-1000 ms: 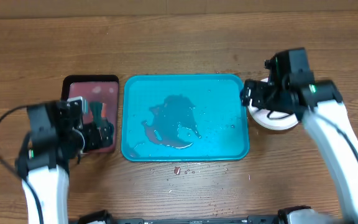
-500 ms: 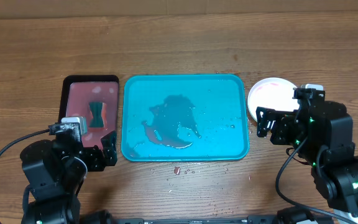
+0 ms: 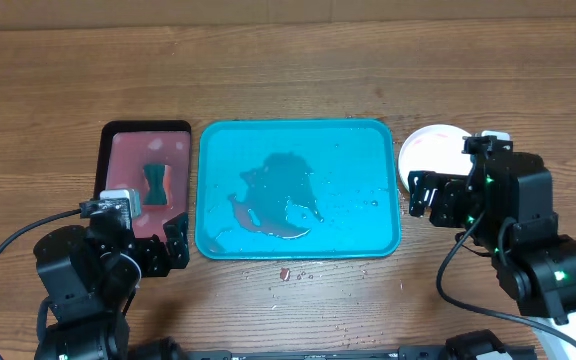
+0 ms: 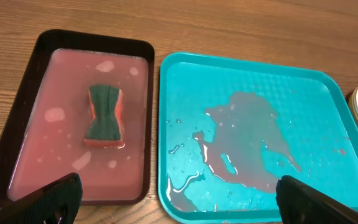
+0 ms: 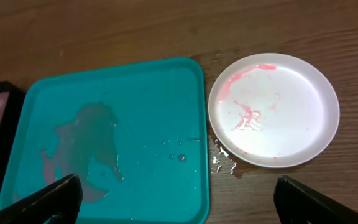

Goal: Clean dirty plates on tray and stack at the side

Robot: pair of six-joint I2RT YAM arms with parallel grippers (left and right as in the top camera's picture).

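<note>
The left claw (image 4: 180, 202) is spread wide and nothing is held in it; it is kept near the front corner of the narrow black-rimmed tray of pink water (image 4: 11, 130). The right claw (image 5: 178, 200) is spread wide too, and it is empty; it is kept just in front of the round white plastic plate (image 5: 278, 112).

No plate is seen on the big turquoise plastic tray with rounded corners (image 3: 348, 160); only a thin greyish puddle (image 4: 253, 143) is seen on it. The white plate is set on the wooden table (image 3: 288, 60), just beside the tray's right rim. Red smears are seen in its middle, so it is judged not clean yet. A yellowish edge is seen under it in the left wrist view, so other plates may be stacked below; how many cannot be told.

The green sponge with an orange edge (image 4: 104, 115) is lying in the pink water, well apart from the plate.

For a good wipe, the sponge should be pinched across its thin middle by the left claw; it should be lifted slowly so drips are lost over its own tray. The plate's rim should be pinched by the right claw so the plate is kept from sliding; wet plastic is likely slippery, and a small splash of water (image 5: 225, 158) is already beside it. The smears should be rubbed gently.
</note>
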